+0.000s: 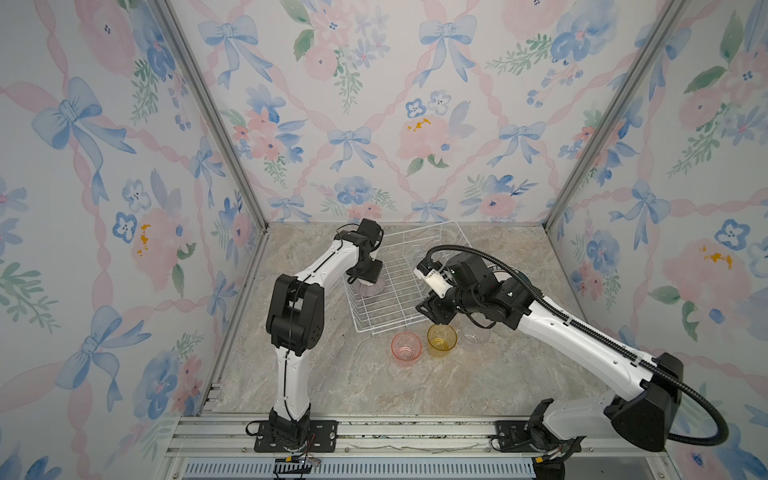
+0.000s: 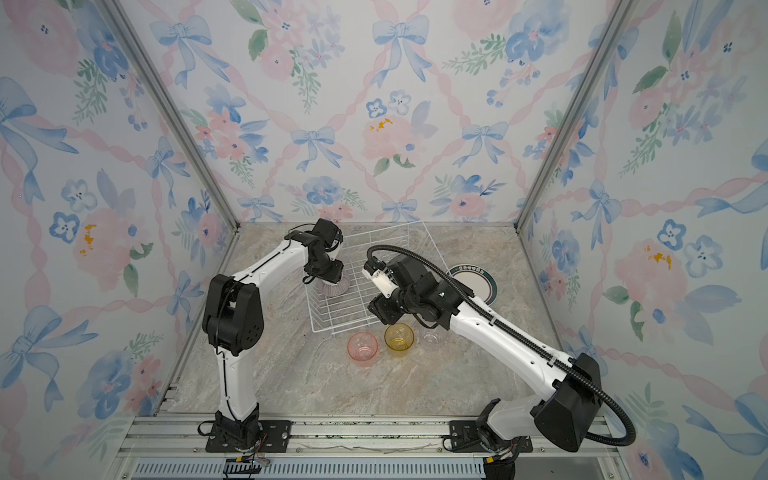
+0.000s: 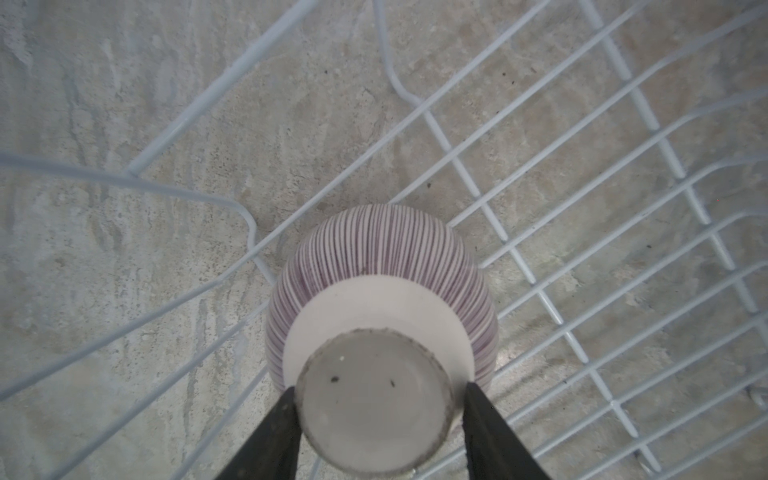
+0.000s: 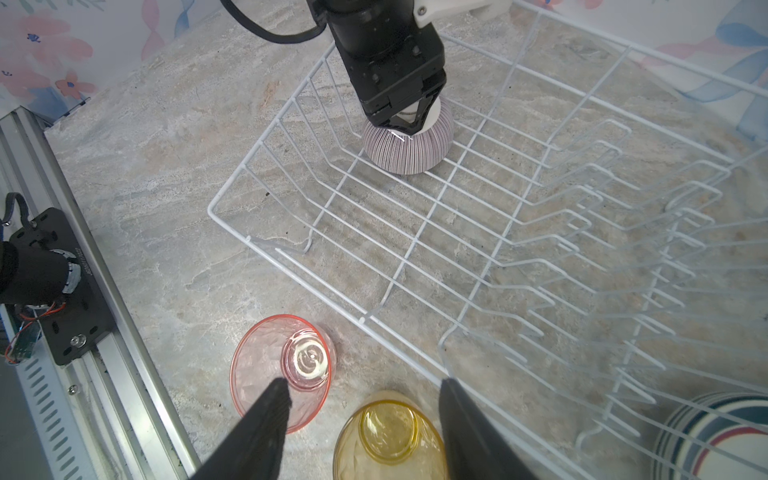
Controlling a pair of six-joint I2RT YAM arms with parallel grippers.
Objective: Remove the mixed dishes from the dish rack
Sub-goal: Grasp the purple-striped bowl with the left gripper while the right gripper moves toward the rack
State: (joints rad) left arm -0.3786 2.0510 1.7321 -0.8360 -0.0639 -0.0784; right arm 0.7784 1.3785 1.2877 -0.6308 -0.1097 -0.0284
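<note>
The pink-striped ribbed bowl [image 1: 368,289] [image 3: 382,257] [image 4: 407,145] sits upside down at the left end of the white wire dish rack [image 1: 415,249] [image 4: 540,137]. My left gripper [image 1: 365,272] [image 3: 380,386] reaches down over it, open. Its fingers straddle the bowl's foot ring; one touches it and the other stands a sliver off. My right gripper [image 1: 430,309] [image 4: 362,383] hangs open and empty over the rack's near corner, above the yellow tumbler [image 1: 441,340] [image 4: 388,432]. A pink tumbler [image 1: 406,348] [image 4: 286,370] and a clear tumbler [image 1: 476,334] stand beside it on the counter.
Dark-rimmed plates [image 2: 471,286] [image 4: 715,436] lie stacked on the counter right of the rack, partly behind my right arm. The rack's upright prongs [image 4: 623,232] run along its right side. Walls enclose the marble counter [image 1: 353,386] on three sides.
</note>
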